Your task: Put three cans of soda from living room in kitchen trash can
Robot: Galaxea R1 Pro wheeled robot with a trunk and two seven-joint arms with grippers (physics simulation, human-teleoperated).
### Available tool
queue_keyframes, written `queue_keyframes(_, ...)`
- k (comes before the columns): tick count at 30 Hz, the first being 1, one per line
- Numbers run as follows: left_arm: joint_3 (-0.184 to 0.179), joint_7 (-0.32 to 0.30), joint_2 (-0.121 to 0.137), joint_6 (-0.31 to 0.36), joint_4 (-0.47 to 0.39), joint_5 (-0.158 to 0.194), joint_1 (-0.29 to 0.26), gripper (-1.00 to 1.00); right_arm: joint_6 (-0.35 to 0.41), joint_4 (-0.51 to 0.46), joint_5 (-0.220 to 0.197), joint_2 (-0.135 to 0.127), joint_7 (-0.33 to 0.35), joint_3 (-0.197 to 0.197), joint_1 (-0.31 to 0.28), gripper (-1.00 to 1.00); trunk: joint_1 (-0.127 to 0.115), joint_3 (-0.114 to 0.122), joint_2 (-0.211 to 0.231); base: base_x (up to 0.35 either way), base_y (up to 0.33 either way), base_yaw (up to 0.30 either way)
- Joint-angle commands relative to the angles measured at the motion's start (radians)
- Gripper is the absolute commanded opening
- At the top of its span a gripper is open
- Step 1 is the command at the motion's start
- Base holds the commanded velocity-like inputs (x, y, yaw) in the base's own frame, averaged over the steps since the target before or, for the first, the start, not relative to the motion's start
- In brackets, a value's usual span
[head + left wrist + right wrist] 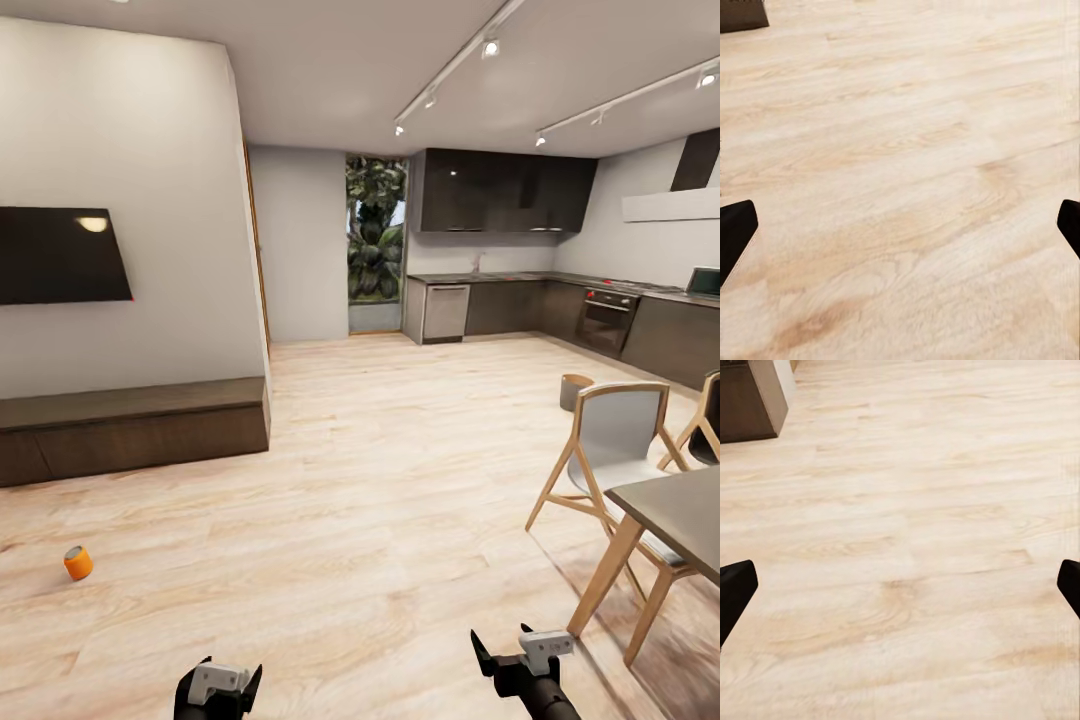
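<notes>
An orange soda can (78, 562) with a silvery top lies on the wood floor at the left of the head view. The pale grey trash can (575, 391) stands on the floor far ahead at the right, behind a chair and before the kitchen cabinets. My left gripper (218, 678) hangs low at the bottom of the head view, open and empty. My right gripper (503, 645) is beside it, also open and empty. Both wrist views look down at bare wood floor between wide-apart fingertips (735, 232) (735, 592). The other two cans are out of view.
A wall TV (62, 255) hangs over a long low dark bench (130, 425) at the left. A wooden chair (612, 455) and a grey table (675, 515) stand at the right. Dark kitchen cabinets, an oven (607, 320) and a dishwasher (445, 312) line the far walls.
</notes>
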Motion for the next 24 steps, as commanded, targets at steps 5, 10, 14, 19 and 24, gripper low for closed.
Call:
queue_keyframes(5, -0.001, 0.0, 0.0, 0.0, 0.001, 0.0, 0.0, 1.0, 0.0, 0.001, 0.0, 0.0, 0.0, 0.0, 0.0, 1.0, 0.0, 0.0, 0.0, 0.313, 0.122, 0.0)
queue_keyframes(10, -0.001, 0.0, 0.0, -0.001, 0.0, 0.0, 0.0, 1.0, 0.0, 0.002, 0.0, 0.0, 0.0, 0.0, 0.0, 1.0, 0.0, 0.0, 0.0, 0.313, 0.123, 0.0)
queue_keyframes(14, -0.003, 0.0, 0.0, -0.001, 0.0, 0.0, 0.0, 1.0, 0.0, 0.002, 0.0, 0.0, 0.0, 0.0, 0.0, 1.0, 0.0, 0.0, 0.0, 0.313, 0.123, 0.0)
queue_keyframes(19, -0.003, 0.0, -0.001, -0.001, 0.0, 0.0, 0.0, 1.0, 0.0, 0.002, 0.0, -0.001, 0.0, 0.0, 0.0, 1.0, 0.0, 0.0, 0.0, 0.313, 0.123, 0.0)
queue_keyframes(24, -0.003, 0.0, -0.001, -0.001, 0.0, 0.0, 0.0, 1.0, 0.0, 0.002, 0.0, -0.001, 0.0, 0.0, 0.0, 1.0, 0.0, 0.0, 0.0, 0.313, 0.114, 0.0)
